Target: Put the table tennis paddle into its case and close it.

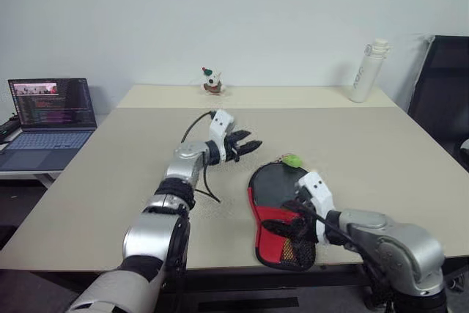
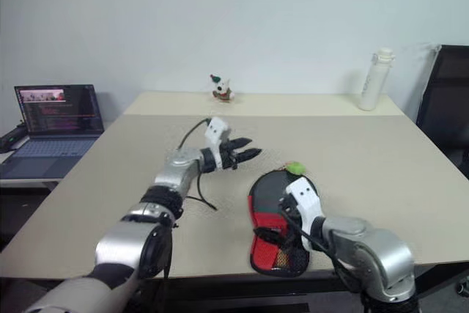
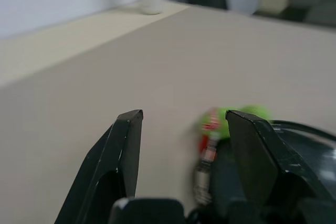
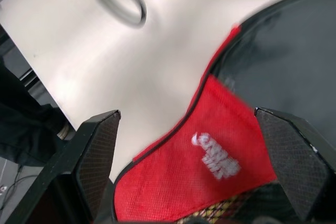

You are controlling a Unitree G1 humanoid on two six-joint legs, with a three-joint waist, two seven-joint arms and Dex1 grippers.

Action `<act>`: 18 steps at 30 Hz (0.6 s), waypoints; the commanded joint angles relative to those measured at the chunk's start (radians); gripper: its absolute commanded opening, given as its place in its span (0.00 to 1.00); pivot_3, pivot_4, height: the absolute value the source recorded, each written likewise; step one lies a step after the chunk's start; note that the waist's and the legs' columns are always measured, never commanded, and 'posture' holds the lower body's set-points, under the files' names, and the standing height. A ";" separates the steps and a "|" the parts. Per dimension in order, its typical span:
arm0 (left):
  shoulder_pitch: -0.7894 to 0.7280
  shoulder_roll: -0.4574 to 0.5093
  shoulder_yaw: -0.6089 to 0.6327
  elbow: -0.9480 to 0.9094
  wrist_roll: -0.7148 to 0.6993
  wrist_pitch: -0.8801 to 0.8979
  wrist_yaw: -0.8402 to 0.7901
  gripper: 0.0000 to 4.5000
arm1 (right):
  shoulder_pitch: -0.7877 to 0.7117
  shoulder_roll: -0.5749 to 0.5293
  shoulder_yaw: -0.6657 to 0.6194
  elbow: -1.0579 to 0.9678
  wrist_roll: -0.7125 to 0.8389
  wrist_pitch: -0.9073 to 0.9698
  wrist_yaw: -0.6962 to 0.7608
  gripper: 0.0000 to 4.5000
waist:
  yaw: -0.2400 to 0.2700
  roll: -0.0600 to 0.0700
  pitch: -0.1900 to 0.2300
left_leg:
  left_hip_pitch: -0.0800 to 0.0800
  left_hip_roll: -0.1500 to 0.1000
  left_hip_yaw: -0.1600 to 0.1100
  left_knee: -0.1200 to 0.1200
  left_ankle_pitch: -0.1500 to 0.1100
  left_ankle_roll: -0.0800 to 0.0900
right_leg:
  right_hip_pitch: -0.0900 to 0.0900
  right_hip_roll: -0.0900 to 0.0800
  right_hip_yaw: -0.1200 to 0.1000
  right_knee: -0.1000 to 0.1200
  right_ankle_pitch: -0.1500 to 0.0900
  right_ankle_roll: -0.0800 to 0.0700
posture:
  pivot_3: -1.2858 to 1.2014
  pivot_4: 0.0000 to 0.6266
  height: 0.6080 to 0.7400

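Left eye view shows the case lying flat near the front edge of the beige table, its round black part toward the far side and the red and mesh end nearest the robot, a green ball at the zip pull. No paddle is visible outside it, so it looks to be already inside; whether the zip is fully shut I cannot tell. The left gripper hangs just off the case's far left side, fingers apart and holding nothing. The right gripper sits over the red end, spread wide and empty. Right eye view takes in the room: a laptop on a side desk, a small figurine and a white bottle at the far edge, a dark chair beside it. Left wrist view has the green ball between the parted black fingers. Right wrist view looks down on the red panel with a white logo. If the zip needs finishing, I'd pin the red end down with the right while the left pinches the ball and pulls evenly along the seam.
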 commanded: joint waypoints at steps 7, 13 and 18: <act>0.196 0.025 -0.138 -0.521 -0.107 0.249 -0.092 0.60 | -0.128 -0.230 -0.218 -0.027 0.154 0.020 0.096 1.00 | 0.010 0.002 0.002 | 0.001 0.000 -0.002 0.003 0.000 0.000 | 0.002 0.000 -0.001 0.001 0.000 0.000 | 0.52 0.24 1.00; 0.108 -0.031 -0.214 -0.283 -0.034 0.095 -0.068 0.60 | -0.122 -0.414 -0.077 0.178 -0.023 -0.297 0.089 1.00 | 0.007 0.002 0.002 | 0.002 -0.001 0.001 0.004 0.000 0.001 | 0.004 0.000 0.001 0.000 0.001 0.000 | 0.52 0.24 1.00; 0.055 -0.079 -0.248 -0.049 0.024 -0.052 -0.057 0.60 | -0.159 -0.447 0.024 0.323 -0.109 -0.485 0.134 1.00 | 0.000 0.002 0.002 | 0.000 -0.001 0.002 0.003 -0.001 0.003 | 0.001 0.001 0.002 -0.001 0.001 0.000 | 0.52 0.24 1.00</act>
